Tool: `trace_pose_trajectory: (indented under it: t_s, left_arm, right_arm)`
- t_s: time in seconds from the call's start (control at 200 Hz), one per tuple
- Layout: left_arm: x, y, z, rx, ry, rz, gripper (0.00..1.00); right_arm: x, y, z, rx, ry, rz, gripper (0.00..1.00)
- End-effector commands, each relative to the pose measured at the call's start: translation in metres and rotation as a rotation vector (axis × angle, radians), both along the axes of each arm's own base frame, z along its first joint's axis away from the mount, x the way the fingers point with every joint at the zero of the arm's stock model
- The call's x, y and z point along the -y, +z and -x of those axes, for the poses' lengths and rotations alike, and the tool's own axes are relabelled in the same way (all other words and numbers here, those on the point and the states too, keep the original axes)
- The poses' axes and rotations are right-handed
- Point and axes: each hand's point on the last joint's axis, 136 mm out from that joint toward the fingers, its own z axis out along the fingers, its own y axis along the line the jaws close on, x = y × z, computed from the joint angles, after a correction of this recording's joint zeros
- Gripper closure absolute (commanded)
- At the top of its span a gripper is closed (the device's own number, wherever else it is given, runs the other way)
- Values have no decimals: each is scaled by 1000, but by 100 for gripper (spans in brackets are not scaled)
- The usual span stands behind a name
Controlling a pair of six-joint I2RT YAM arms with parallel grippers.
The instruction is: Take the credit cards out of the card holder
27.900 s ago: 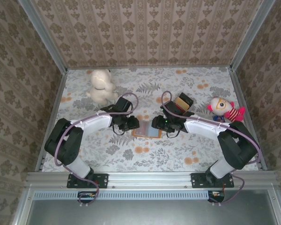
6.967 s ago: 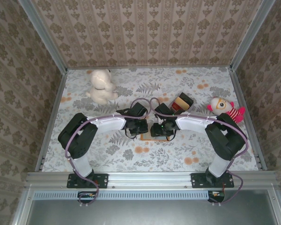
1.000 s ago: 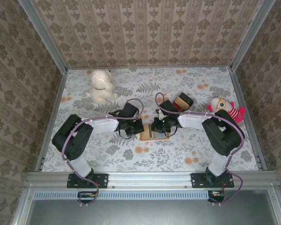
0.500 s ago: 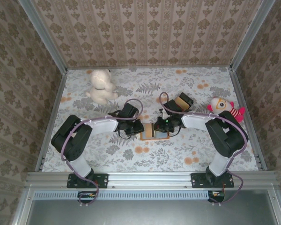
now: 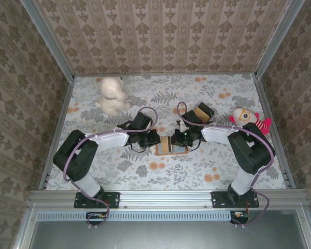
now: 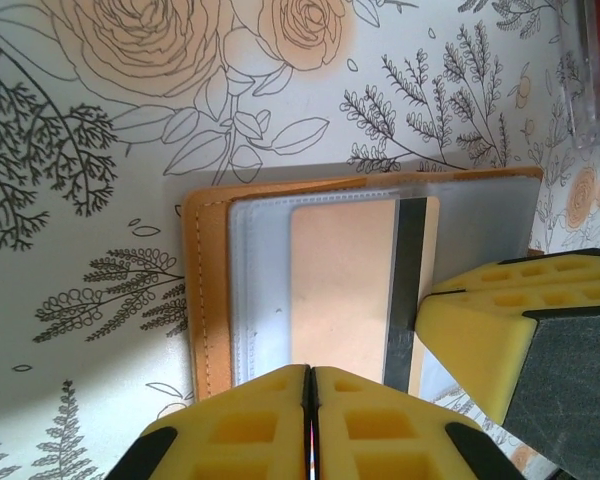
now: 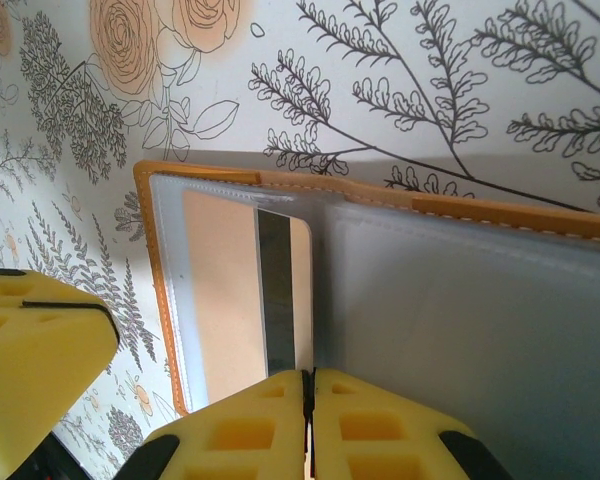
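One card holder (image 5: 171, 146) is lying open at the centre of the top view, and one card (image 6: 340, 290) with a dark stripe is showing in its pocket page. Two grippers are hanging over it, the left gripper (image 6: 311, 375) and the right gripper (image 7: 311, 378). Two soft toys are sitting apart, one white toy (image 5: 112, 95) at upper left and one red-striped toy (image 5: 250, 121) at right, and one brown block (image 5: 202, 112) is standing right of centre
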Motion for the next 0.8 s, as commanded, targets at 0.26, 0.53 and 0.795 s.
trace_pose_trajectory:
  t_s: [0.26, 0.53, 0.795]
  left_arm:
    - [10, -24, 6, -72, -52, -18, 91]
    - [-5, -38, 13, -106, -48, -111, 92]
    - [-7, -42, 14, -113, -41, -125, 94]
  right_arm:
    - [0, -8, 7, -24, 23, -7, 89]
    - [-9, -10, 9, -50, 47, -52, 83]
    - [-11, -9, 7, -48, 46, -62, 80]
